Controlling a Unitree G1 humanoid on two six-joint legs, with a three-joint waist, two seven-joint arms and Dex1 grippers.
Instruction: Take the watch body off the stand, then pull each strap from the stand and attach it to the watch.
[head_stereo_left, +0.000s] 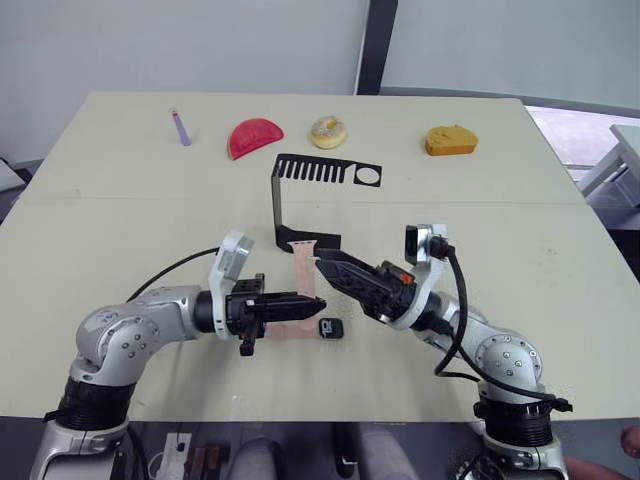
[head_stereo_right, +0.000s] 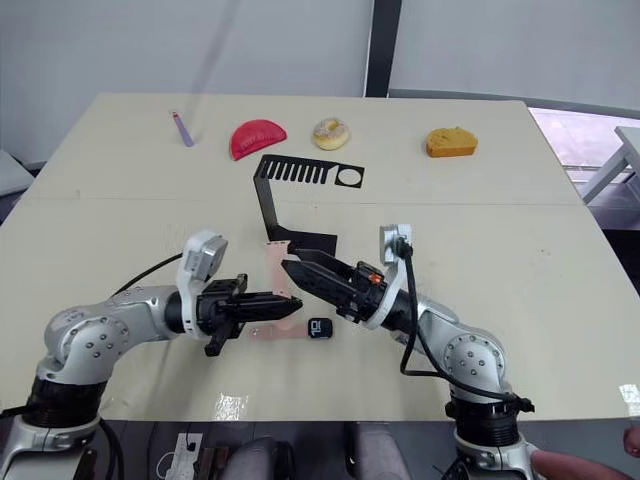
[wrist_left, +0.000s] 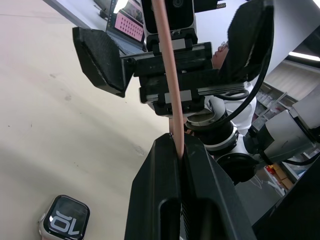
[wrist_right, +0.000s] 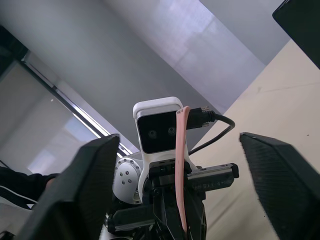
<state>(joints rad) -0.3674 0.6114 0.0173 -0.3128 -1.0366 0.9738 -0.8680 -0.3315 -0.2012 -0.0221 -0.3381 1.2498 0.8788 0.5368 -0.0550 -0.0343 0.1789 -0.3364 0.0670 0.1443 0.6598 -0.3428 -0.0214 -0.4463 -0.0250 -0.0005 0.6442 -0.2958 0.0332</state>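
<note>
Left jaws (head_stereo_left: 312, 303): clamped on strap (head_stereo_left: 301, 285).
Right jaws (head_stereo_left: 322, 264): wide, facing strap.
Watch (head_stereo_left: 331, 328): on tabletop (head_stereo_left: 120, 220), beside left jaws.
Stand (head_stereo_left: 300, 190): behind.
Risk: strap bending or slipping during insertion.

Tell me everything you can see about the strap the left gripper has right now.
The strap is a thin, narrow, pale pink band that looks soft and flexible. The left gripper is shut on one end, its fingers pinching it edge-on. From there it runs toward the base of the stand. The right gripper sits open beside its far end. The watch body lies on the table, apart from it.
</note>
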